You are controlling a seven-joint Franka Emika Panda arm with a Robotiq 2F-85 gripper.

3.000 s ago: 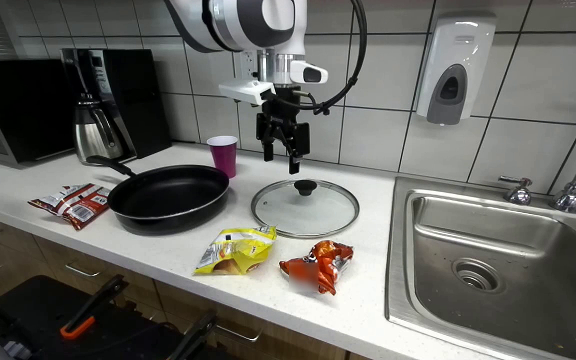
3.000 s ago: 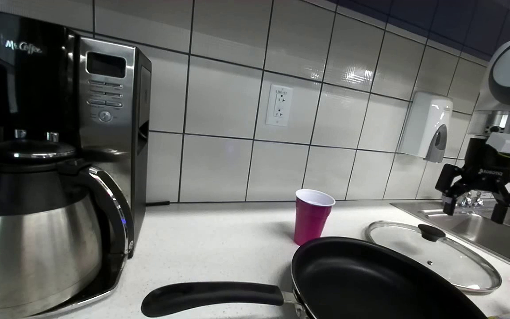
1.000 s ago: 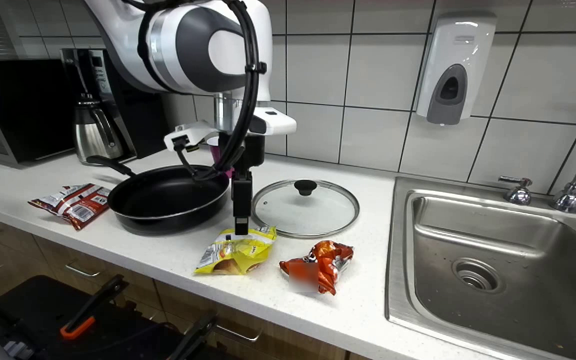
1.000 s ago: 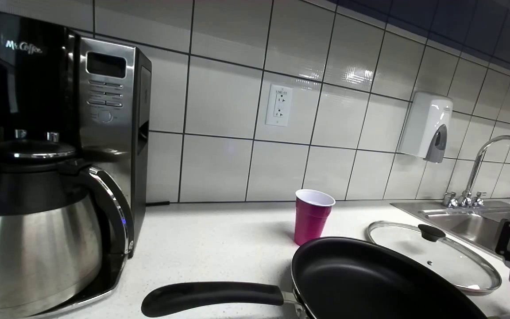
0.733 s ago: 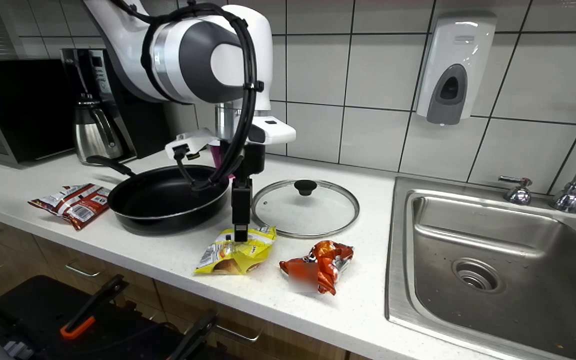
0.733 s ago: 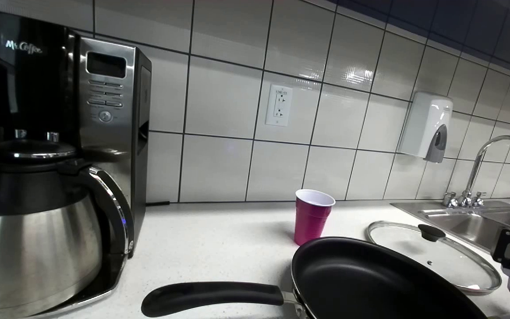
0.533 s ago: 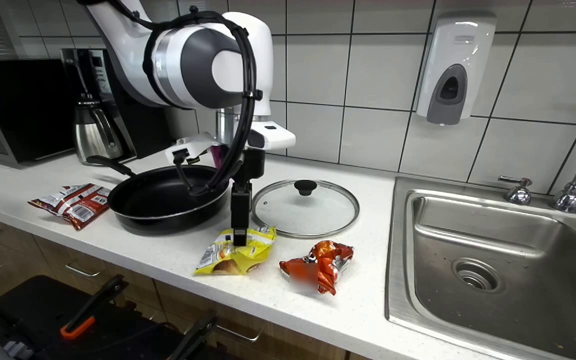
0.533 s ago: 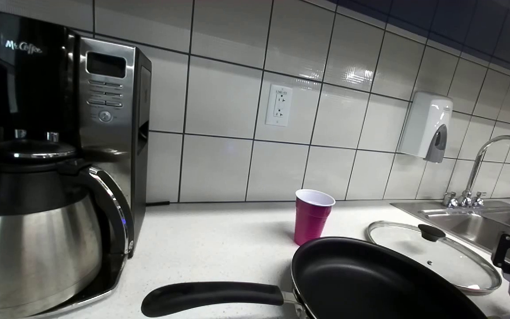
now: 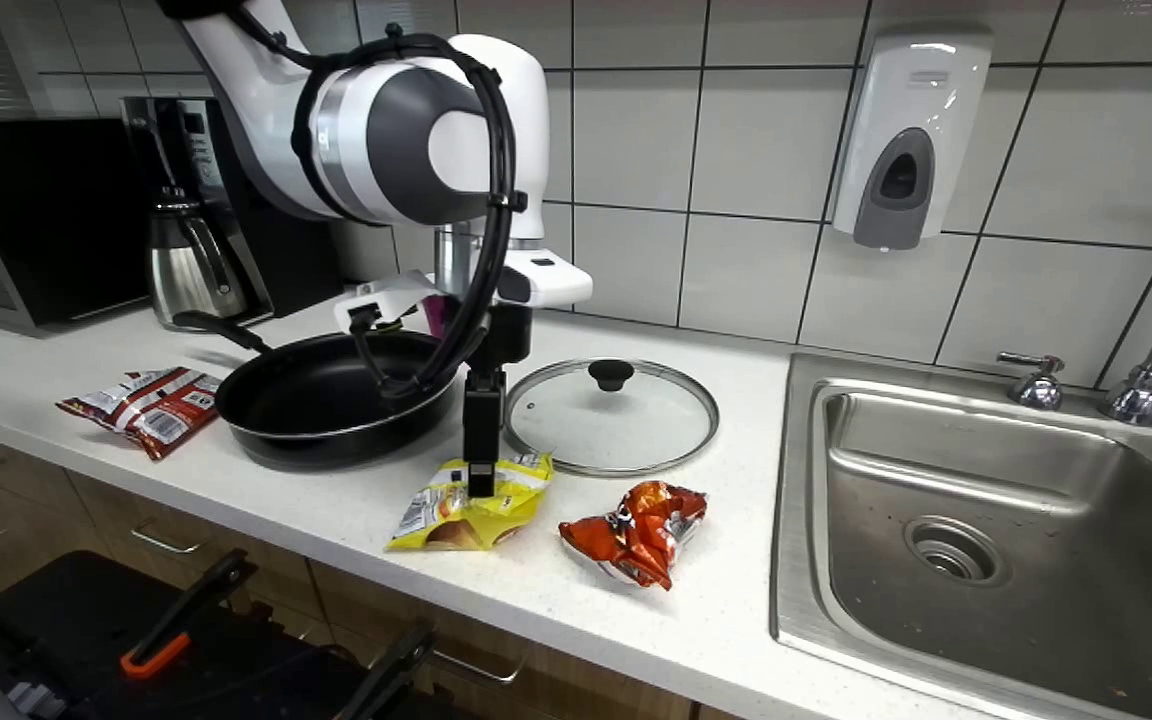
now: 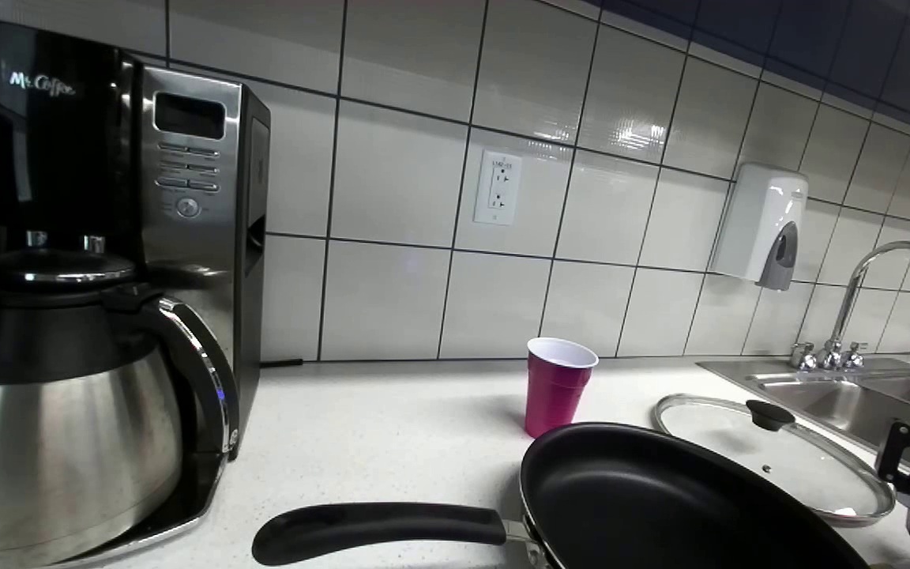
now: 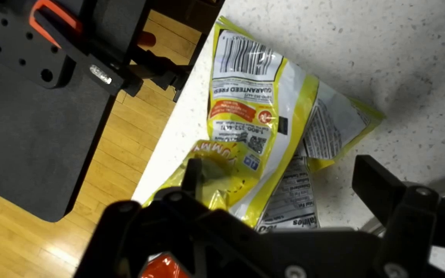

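Yellow snack bag (image 11: pixel 253 143) lies on the white surface (image 9: pixel 726 610), just below and left of centre in an exterior view, with the hand (image 11: pixel 278 170) spread wide over it; whether it touches the bag, I cannot tell. Around it there, a black pan (image 9: pixel 306 390) sits at upper left, a glass lid (image 9: pixel 626 430) at upper right, its rim close by the bag's corner, and an orange bag (image 9: pixel 641 535) at lower right; a dark red bag (image 9: pixel 146 410) lies just left of the pan, and a steel sink (image 9: pixel 886 580) fills the lower right. The arm (image 9: pixel 426 150) screens most of the pink cup (image 10: pixel 556 395), which shows far better in an exterior view where the hand and yellow bag are cut off at the right edge and the pan at the bottom. In the wrist view the hand hides the bag's lower part; the print stands upside down: a barcode, "GUARANTEED FRES" curling off the edge, a 1-800 number, "YUMMY". The coffee maker (image 10: pixel 194 237) reads "Mr. Coffee".
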